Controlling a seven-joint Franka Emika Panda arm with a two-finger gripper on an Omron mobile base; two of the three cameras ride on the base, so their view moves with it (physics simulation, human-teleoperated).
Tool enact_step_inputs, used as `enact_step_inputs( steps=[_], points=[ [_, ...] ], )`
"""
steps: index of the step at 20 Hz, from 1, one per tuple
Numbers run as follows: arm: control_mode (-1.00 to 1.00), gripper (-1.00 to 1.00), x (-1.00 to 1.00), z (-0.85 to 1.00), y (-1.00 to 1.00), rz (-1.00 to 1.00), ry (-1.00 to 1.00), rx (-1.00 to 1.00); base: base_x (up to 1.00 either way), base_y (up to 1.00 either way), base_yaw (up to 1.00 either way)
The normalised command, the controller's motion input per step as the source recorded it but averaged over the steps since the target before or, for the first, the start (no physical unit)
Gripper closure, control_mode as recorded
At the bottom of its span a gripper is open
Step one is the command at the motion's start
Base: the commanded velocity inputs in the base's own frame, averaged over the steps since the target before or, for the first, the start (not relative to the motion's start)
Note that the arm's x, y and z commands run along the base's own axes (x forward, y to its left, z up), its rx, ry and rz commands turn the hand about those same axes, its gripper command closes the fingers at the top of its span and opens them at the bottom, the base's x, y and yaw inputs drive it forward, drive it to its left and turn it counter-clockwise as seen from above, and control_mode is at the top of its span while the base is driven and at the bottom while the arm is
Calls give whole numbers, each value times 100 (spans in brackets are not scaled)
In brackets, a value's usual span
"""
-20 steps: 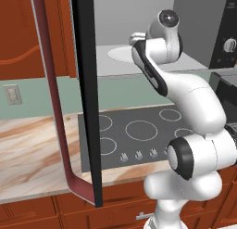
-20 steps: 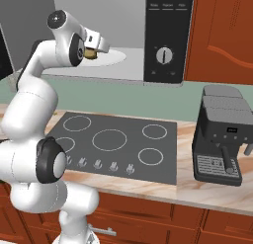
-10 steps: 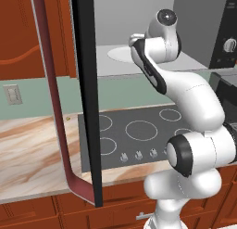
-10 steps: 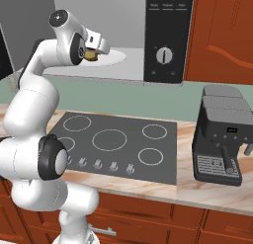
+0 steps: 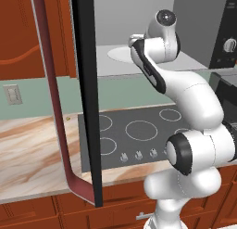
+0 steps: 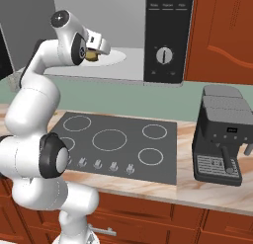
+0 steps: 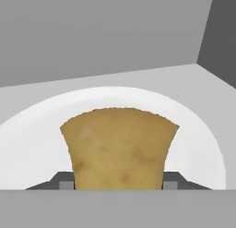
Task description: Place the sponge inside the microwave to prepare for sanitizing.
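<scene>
Sponge carried in, not yet set down

Claw [image 6: 93, 52] clamped on the sponge [image 7: 119, 146], inside the open microwave [image 6: 148, 65], its white plate [image 7: 193, 130] just below and ahead; left: lower, let go, back out, door open

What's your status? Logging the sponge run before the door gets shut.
Gripper shut on sponge. Sponge inside open microwave, over white plate, not released. Nothing in the way.
</scene>
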Motion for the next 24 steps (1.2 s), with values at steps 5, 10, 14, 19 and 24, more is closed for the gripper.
enact_step_inputs(
  steps=[5,10,14,19,24],
  points=[
    [-100,100,0,-11,0,0,0,1,0,0,0],
    [-100,100,0,-11,0,0,0,1,0,0,0],
    [-100,-100,1,-12,0,0,0,2,0,0,0],
    [-100,-100,17,-2,1,0,0,0,0,0,0],
    [-100,-100,27,0,0,0,0,0,0,0,0]
  ],
)
